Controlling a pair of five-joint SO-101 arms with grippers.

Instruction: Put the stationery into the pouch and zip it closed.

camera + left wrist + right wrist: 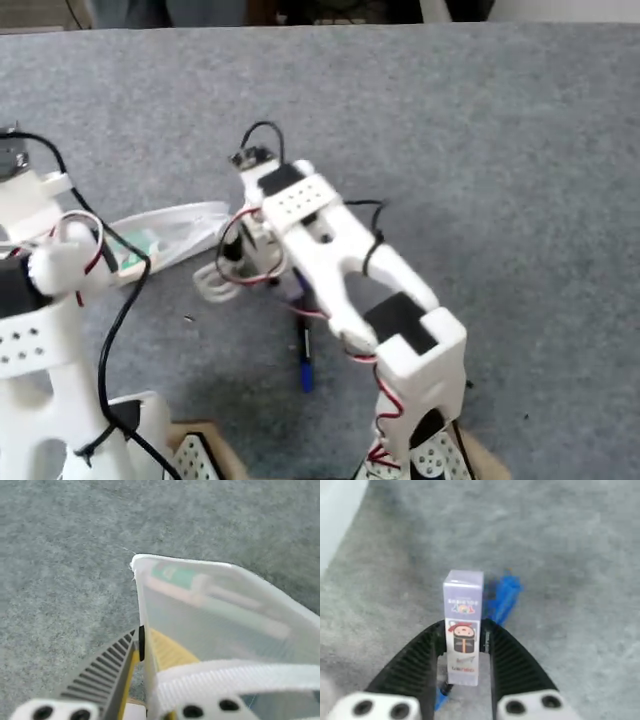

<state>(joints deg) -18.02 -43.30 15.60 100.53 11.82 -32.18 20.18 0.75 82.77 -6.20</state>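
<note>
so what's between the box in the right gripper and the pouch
Bare grey mat between box and pouch, seen in the right wrist view.

Two white plastic arms; black motor blocks; red and black cables. Left gripper: grey ribbed finger, yellow lining. Right gripper: black ribbed fingers.

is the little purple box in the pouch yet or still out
Out: the right claw grips the purple box over the grey mat, near the blue pen, clear of the pouch.
</note>
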